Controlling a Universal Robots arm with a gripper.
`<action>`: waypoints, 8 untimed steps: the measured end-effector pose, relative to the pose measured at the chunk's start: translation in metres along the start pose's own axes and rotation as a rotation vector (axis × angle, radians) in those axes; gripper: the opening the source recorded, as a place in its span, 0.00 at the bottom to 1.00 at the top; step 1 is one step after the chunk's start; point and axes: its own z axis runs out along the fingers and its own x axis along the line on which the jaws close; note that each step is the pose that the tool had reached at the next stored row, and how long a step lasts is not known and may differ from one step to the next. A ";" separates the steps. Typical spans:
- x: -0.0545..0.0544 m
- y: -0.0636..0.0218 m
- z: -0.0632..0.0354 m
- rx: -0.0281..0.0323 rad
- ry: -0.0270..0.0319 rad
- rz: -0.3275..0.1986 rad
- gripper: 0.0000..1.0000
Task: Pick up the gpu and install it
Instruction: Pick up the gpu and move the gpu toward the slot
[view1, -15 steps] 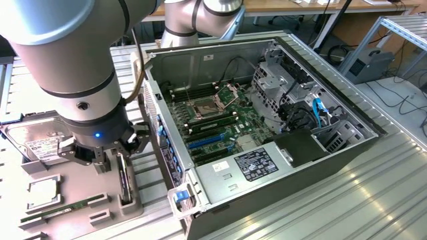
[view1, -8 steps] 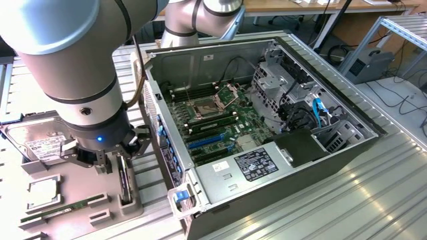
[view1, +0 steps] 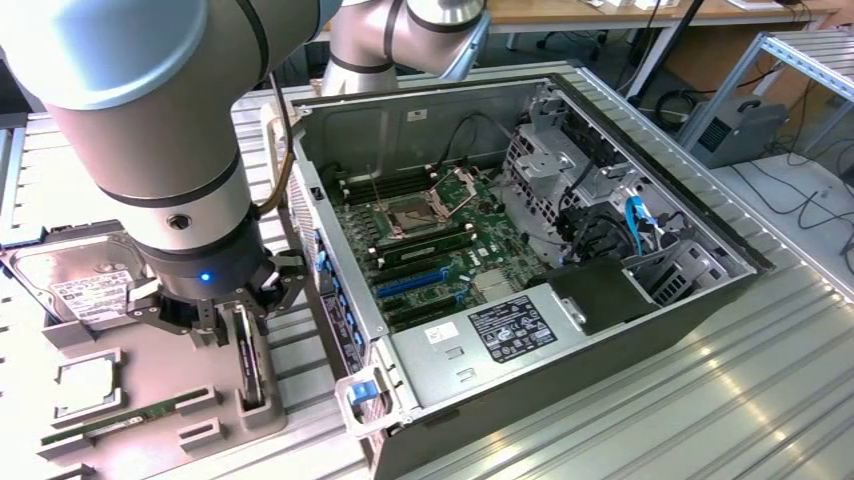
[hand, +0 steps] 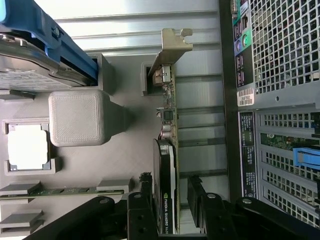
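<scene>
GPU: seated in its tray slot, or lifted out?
Seated. The gpu stands on edge in the gray tray, the gripper open, one finger on either side.

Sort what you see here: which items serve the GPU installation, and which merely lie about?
Job: gpu, open pincer straddling it, computer case, blue expansion slots.
Lying about: hard drive, processor, memory stick.

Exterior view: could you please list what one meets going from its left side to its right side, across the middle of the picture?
hard drive → gpu standing on edge → motherboard → blue cable → grey box at the far right
</scene>
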 end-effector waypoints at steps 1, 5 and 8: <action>0.000 0.0000 0.0000 0.0000 0.0000 0.000 0.42; 0.000 0.0000 0.0002 0.0000 0.0000 0.000 0.42; 0.000 -0.0001 0.0031 -0.0001 -0.0001 0.000 0.42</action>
